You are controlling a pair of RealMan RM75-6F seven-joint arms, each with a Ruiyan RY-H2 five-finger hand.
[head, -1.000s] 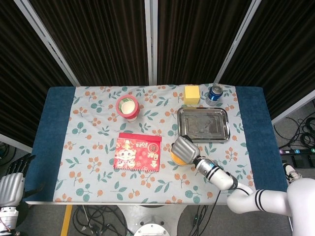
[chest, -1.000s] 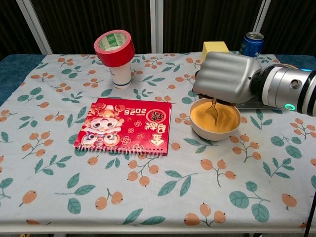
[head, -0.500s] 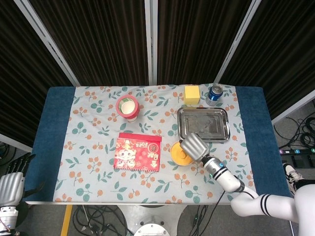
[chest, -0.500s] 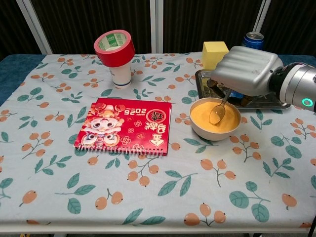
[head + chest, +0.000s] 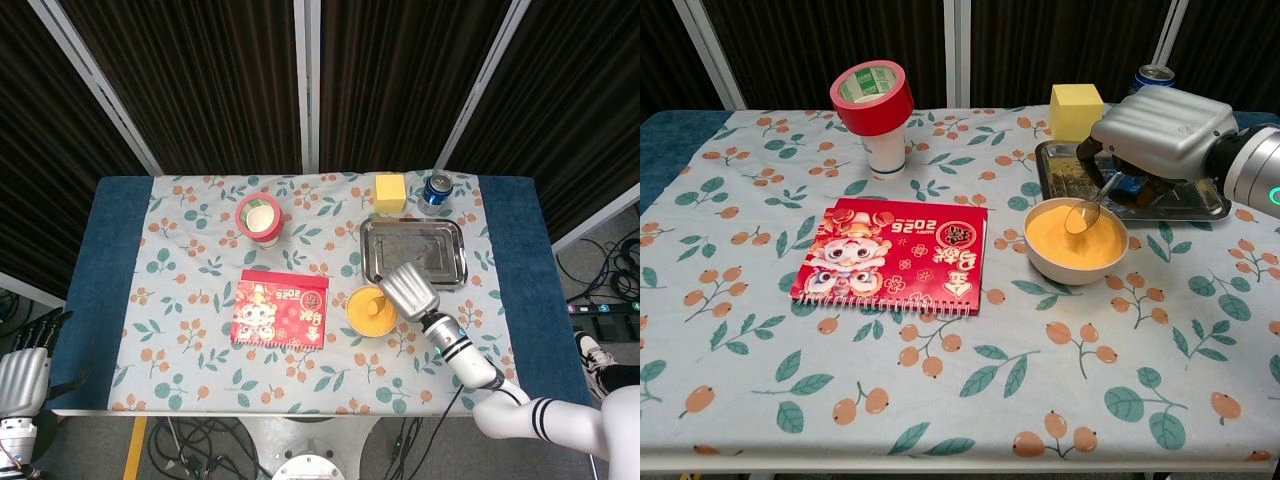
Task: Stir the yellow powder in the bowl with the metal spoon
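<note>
Yellow powder [image 5: 1072, 243] fills the round beige bowl [image 5: 1076, 264] right of centre; the right hand [image 5: 1165, 131] clamps the metal spoon [image 5: 1087, 210], tip in the powder near the middle of the bowl, so a hard sweep could fling powder onto the flowered tablecloth [image 5: 940, 380]

Curtained lab booth [image 5: 400, 70], floor cables [image 5: 610, 270]
</note>
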